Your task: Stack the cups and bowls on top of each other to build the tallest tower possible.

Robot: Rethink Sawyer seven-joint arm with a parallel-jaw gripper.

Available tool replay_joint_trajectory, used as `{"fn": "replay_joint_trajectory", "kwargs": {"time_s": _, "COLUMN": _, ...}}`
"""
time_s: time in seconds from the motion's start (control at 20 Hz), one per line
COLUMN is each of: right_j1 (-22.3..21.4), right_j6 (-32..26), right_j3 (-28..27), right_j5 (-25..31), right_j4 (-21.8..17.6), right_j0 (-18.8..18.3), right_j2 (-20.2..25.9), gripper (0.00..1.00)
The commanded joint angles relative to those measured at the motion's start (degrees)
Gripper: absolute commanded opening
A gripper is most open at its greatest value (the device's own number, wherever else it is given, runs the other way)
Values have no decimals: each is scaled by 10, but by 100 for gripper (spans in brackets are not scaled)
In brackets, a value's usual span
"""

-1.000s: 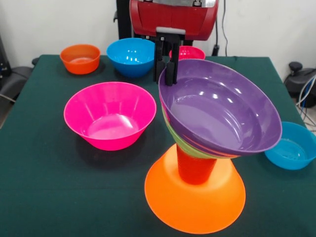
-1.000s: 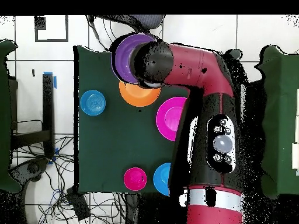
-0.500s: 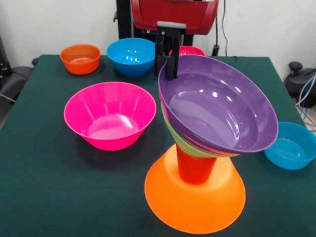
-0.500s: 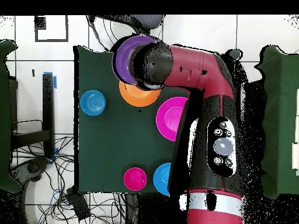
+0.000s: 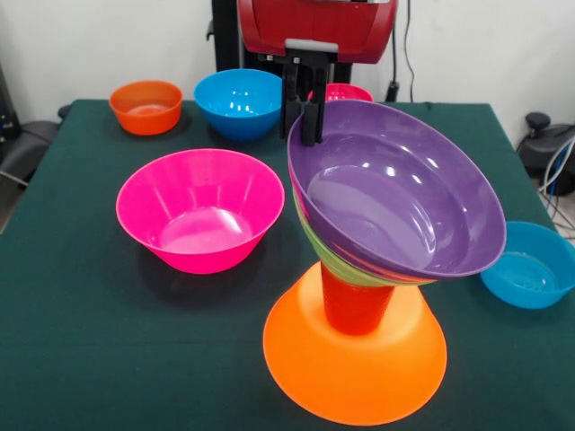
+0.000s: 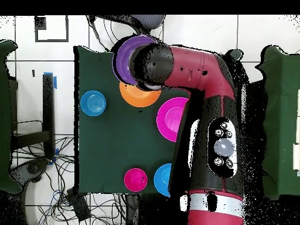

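The tower stands at the table's near side. Its base is the largest orange bowl (image 5: pixel 355 364), rim downward. The orange-red cup (image 5: pixel 353 305) stands on it, with a green bowl (image 5: pixel 334 259) on top. The purple bowl (image 5: pixel 395 193) sits on that, tilted steeply toward the camera. My gripper (image 5: pixel 304 121) comes down at the purple bowl's far left rim. One finger is inside the rim and one outside, pinching it. In the overhead view the arm (image 6: pixel 199 70) covers the gripper. Part of the purple bowl (image 6: pixel 124 58) and the orange base (image 6: pixel 139 97) show beside it.
A large pink bowl (image 5: pixel 199 211) stands upright left of the tower. A small orange bowl (image 5: pixel 146 106), a blue bowl (image 5: pixel 238 101) and a small pink-red bowl (image 5: pixel 344 92) stand at the far side. A small blue bowl (image 5: pixel 530 265) sits at the right edge.
My gripper has moved slightly at the purple bowl's rim. The bowl has shifted a little to the left. Nothing has moved in the last half second.
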Motion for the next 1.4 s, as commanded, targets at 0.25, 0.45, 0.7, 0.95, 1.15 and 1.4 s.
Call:
{"fn": "replay_joint_trajectory", "kwargs": {"time_s": 0.25, "right_j1": 42, "right_j6": 17, "right_j3": 70, "right_j5": 36, "right_j4": -27, "right_j0": 5, "right_j2": 12, "gripper": 0}}
{"fn": "replay_joint_trajectory", "kwargs": {"time_s": 0.45, "right_j1": 38, "right_j6": 11, "right_j3": 76, "right_j5": 35, "right_j4": -30, "right_j0": 2, "right_j2": 11, "gripper": 0}}
{"fn": "replay_joint_trajectory", "kwargs": {"time_s": 0.7, "right_j1": 31, "right_j6": -2, "right_j3": 88, "right_j5": 30, "right_j4": -29, "right_j0": -5, "right_j2": 14, "gripper": 0}}
{"fn": "replay_joint_trajectory", "kwargs": {"time_s": 0.95, "right_j1": 30, "right_j6": -7, "right_j3": 98, "right_j5": 10, "right_j4": -26, "right_j0": -12, "right_j2": 22, "gripper": 0}}
{"fn": "replay_joint_trajectory", "kwargs": {"time_s": 1.15, "right_j1": 32, "right_j6": -6, "right_j3": 97, "right_j5": 7, "right_j4": -28, "right_j0": -12, "right_j2": 22, "gripper": 0}}
{"fn": "replay_joint_trajectory", "kwargs": {"time_s": 1.4, "right_j1": 35, "right_j6": -4, "right_j3": 92, "right_j5": 8, "right_j4": -30, "right_j0": -10, "right_j2": 21, "gripper": 0}}
